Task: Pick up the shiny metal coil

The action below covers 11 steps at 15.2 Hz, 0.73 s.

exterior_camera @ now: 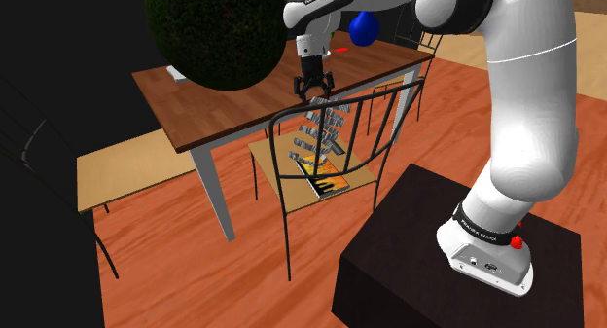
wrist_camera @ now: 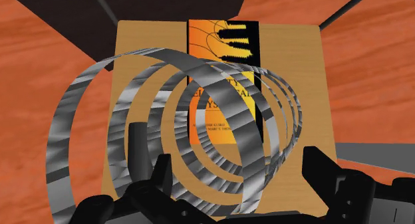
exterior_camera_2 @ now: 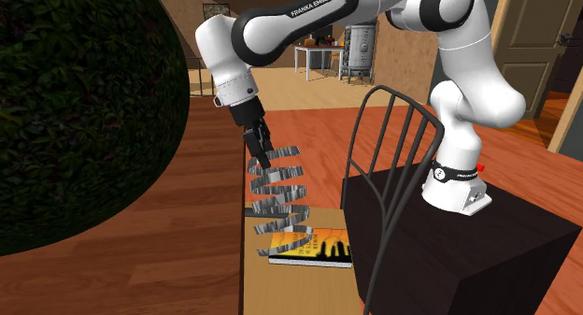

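A shiny metal coil [exterior_camera: 328, 131] [exterior_camera_2: 278, 193] of broad grey bands stands upright on the wooden seat [exterior_camera: 289, 159] of a black wire chair. Its base rests beside an orange and black book [exterior_camera: 328, 177] [exterior_camera_2: 313, 247]. My black gripper [exterior_camera: 313, 91] [exterior_camera_2: 263, 158] hangs at the coil's top end, open. Looking down from the wrist, the coil [wrist_camera: 258, 133] rings lie stacked over the book [wrist_camera: 223, 40] and the seat [wrist_camera: 146, 36]. The nearest ring passes between my gripper [wrist_camera: 239, 161] fingers, which stand apart, and I see no contact with it.
The chair's wire back [exterior_camera: 342, 104] [exterior_camera_2: 392, 164] rises between the stand [exterior_camera: 438, 248] and the coil. A wooden table [exterior_camera: 214, 112] edges the seat, with a dark round bush [exterior_camera: 219, 34] [exterior_camera_2: 75, 107] over it and a blue object [exterior_camera: 363, 26] behind.
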Each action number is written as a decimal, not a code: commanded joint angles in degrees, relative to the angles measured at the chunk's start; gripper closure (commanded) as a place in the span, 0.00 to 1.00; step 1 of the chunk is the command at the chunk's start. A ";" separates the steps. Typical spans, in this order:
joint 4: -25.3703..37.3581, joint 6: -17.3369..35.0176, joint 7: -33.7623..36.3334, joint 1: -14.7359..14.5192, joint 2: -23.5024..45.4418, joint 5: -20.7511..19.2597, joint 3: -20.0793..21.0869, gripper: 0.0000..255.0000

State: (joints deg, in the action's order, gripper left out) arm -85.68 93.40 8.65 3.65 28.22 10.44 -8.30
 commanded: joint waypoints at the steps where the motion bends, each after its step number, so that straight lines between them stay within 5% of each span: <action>1: -0.56 0.98 -0.12 -0.03 0.41 0.07 0.04 0.00; 3: -0.54 0.97 -0.12 -0.02 0.42 0.07 0.04 0.00; 4: -0.58 0.98 -0.13 -0.02 0.40 0.07 0.03 1.00; 11: -0.51 0.93 -0.13 -0.01 0.41 0.07 0.03 1.00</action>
State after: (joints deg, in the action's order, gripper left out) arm -86.22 94.25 8.53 3.61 28.60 10.54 -8.24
